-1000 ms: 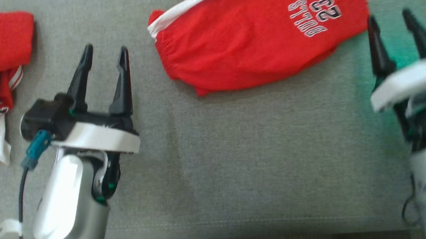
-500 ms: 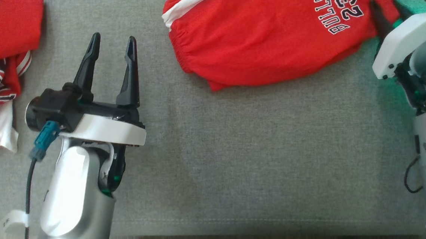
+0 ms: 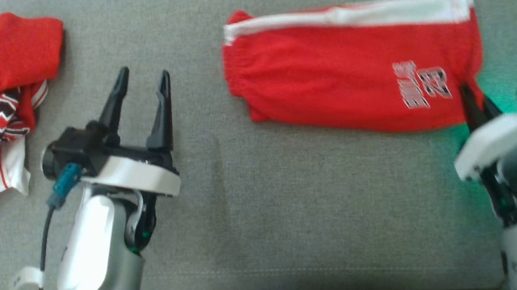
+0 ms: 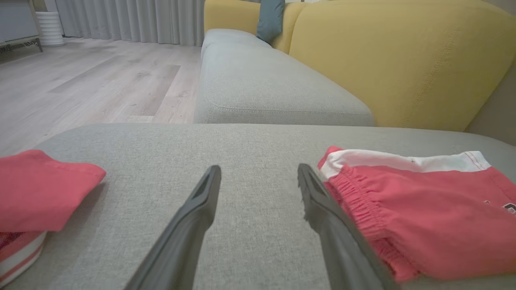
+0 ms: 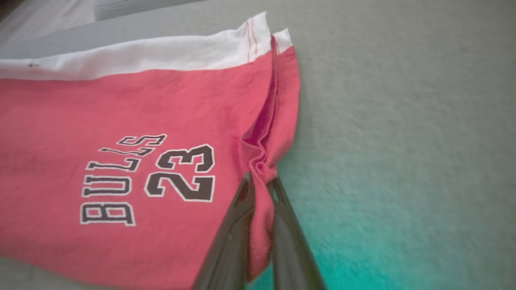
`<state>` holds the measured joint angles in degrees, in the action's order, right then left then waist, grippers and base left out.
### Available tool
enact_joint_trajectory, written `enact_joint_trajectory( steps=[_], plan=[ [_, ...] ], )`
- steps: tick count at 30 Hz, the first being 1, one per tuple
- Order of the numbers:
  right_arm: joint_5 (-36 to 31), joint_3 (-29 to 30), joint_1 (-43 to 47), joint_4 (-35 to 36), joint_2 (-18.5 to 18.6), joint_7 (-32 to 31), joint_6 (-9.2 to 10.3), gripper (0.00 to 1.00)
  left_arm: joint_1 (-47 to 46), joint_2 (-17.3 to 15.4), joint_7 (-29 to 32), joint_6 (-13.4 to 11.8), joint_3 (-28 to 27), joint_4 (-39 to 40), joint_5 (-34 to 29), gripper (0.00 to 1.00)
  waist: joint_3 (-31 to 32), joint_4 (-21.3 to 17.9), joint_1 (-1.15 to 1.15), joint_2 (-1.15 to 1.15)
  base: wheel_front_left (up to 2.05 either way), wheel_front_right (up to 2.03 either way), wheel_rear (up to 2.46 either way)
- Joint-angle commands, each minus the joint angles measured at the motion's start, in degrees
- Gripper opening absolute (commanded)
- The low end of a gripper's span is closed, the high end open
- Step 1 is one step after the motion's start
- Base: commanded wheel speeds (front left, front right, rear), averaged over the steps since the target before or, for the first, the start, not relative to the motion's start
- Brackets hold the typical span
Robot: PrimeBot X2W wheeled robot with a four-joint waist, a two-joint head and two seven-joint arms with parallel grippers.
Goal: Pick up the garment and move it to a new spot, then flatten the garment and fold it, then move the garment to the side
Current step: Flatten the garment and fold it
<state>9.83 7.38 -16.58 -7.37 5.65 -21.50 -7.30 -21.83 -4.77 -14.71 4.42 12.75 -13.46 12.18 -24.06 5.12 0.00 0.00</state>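
Red fabric shorts [image 3: 345,89] with a white side stripe and "BULLS 23" print lie flat on the grey fabric sofa seat [image 3: 289,197], right of centre. Right gripper [image 5: 261,179] clenched on their hem corner. Left gripper [image 3: 143,75] released, jaws apart, between the shorts and a crumpled red jersey [image 3: 4,90].
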Motion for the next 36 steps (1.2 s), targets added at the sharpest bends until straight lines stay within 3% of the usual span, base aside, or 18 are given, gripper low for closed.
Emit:
enact_joint_trajectory(
  steps=[1, 9, 15, 19, 25, 27, 30, 36],
  plan=[
    [-0.2, 0.4, 1.4, 2.4, -0.2, 0.7, -0.19, 0.00, 0.3, -0.6, -0.3, 0.2, -1.8, 1.3, -0.5, 1.00, 1.5, -0.2, 0.00, 0.00, 0.00, 0.00, 0.00],
    [0.2, 3.4, 4.6, 1.5, -1.0, 2.6, -0.19, 0.00, 2.5, -0.4, -0.3, 0.2, -1.4, 0.3, -0.7, 1.00, 4.3, -0.9, 0.00, 0.00, 0.00, 0.00, 0.00],
    [-0.1, 1.2, 1.2, 1.3, -0.7, 3.4, -0.19, 0.00, 2.8, -0.1, -0.3, 0.3, -0.5, -0.2, -0.7, 1.00, 5.6, -0.6, 0.00, 0.00, 0.00, 0.00, 0.00],
    [-0.8, -3.8, -2.0, 3.8, -0.8, 3.5, -0.19, 0.00, 2.9, 0.0, -0.3, 0.3, -0.1, -0.4, -0.6, 1.00, 6.4, -0.4, 0.00, 0.00, 0.00, 0.00, 0.00],
    [1.1, -18.1, -8.1, 5.7, -1.8, 4.1, -0.19, 0.00, 3.1, 0.1, -0.3, 0.3, 0.6, -0.7, -0.4, 1.00, 7.7, 0.7, 0.00, 0.00, 0.00, 0.00, 0.00],
    [3.5, -24.4, -9.3, 3.7, -2.4, 4.5, -0.19, 0.00, 3.2, 0.3, -0.3, 0.2, 0.9, -0.8, -0.4, 1.00, 8.0, 1.6, 0.00, 0.00, 0.00, 0.00, 0.00],
    [6.0, -29.2, -9.6, 0.4, -2.7, 5.1, -0.19, 0.00, 3.3, 0.4, -0.3, 0.1, 1.0, -1.0, -0.2, 1.00, 8.1, 2.4, 0.00, 0.00, 0.00, 0.00, 0.00],
    [11.4, -34.5, -9.4, -5.8, -2.8, 8.1, -0.19, 0.00, 3.4, 0.6, -0.3, 0.1, 1.2, -1.4, -0.2, 1.00, 7.8, 3.7, 0.00, 0.00, 0.00, 0.00, 0.00]
  ],
)
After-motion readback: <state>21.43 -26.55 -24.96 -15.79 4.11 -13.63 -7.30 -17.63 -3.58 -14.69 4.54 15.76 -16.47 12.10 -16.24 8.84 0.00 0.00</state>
